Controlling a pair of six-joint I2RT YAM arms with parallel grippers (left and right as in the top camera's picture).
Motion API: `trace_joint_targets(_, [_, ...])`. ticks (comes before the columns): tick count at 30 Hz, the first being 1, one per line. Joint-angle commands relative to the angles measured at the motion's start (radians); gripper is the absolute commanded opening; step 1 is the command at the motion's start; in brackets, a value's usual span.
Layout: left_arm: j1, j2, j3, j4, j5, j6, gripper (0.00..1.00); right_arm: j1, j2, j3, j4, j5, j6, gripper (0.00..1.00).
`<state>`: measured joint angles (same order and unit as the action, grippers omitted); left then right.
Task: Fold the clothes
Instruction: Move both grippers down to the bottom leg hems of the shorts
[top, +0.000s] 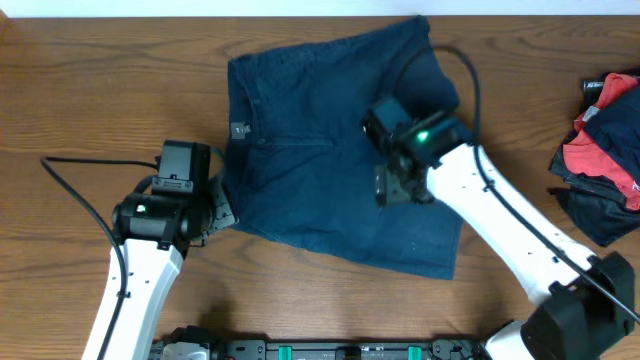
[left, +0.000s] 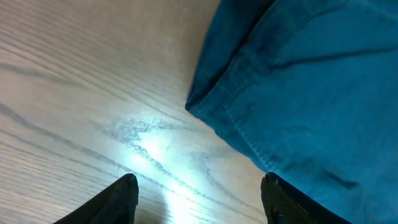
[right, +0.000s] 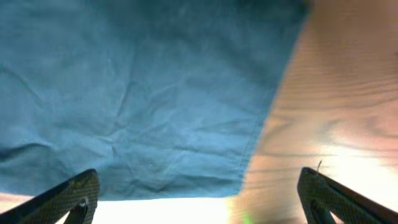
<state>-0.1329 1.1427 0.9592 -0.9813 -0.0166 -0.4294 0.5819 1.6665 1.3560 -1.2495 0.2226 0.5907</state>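
The shorts (top: 330, 150) lie spread flat on the worktop (top: 80, 90), roughly at its centre, with the waistband end toward the robot's left and the leg hems toward its right. No completed fold can be made out, so the task is judged to be at its opening step: positioning both hands for a first grasp. The left hand (left: 199, 183) hovers low over bare wood just beside the waistband edge; its fingers (left: 121, 199) stand apart with only worktop between them, so it is open and holds nothing. The right hand (right: 199, 180) is positioned above the garment near a hem corner, with fabric filling most of its view and bare wood to one side; its jaws are spread wide and also empty. The next move calls for each hand to descend onto its nearest edge, pinching through the full thickness of the fabric, and closing before any lift. Both edges should then travel together so the cloth folds without dragging or bunching. A separate pile of garments (top: 605, 130) lies well apart at the right edge and should be left undisturbed.
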Motion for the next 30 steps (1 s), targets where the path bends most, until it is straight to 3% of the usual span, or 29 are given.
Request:
trace_joint_targets(1, [-0.002,-0.002,-0.006,0.009,0.014,-0.009,0.65,0.008,-0.026,-0.102,0.048,-0.069,0.053,0.99])
trace_joint_targets(6, [-0.002,0.019,-0.010,0.045,0.027,-0.009,0.65,-0.019,-0.026,-0.228,0.099,-0.077,0.176,0.99])
trace_joint_targets(13, [-0.002,0.069,-0.101,0.146,0.117,0.029,0.65,-0.007,-0.039,-0.438,0.232,-0.151,0.171,0.99])
trace_joint_targets(20, [-0.002,0.068,-0.214,0.229,0.211,0.097,0.65,0.040,-0.184,-0.638,0.299,-0.220,0.203,0.99])
trace_joint_targets(29, [-0.002,0.068,-0.239,0.269,0.211,0.145,0.66,0.038,-0.313,-0.686,0.315,-0.283,0.225,0.99])
trace_joint_targets(30, [-0.002,0.068,-0.239,0.271,0.211,0.145,0.69,0.038,-0.312,-0.686,0.318,-0.288,0.225,0.99])
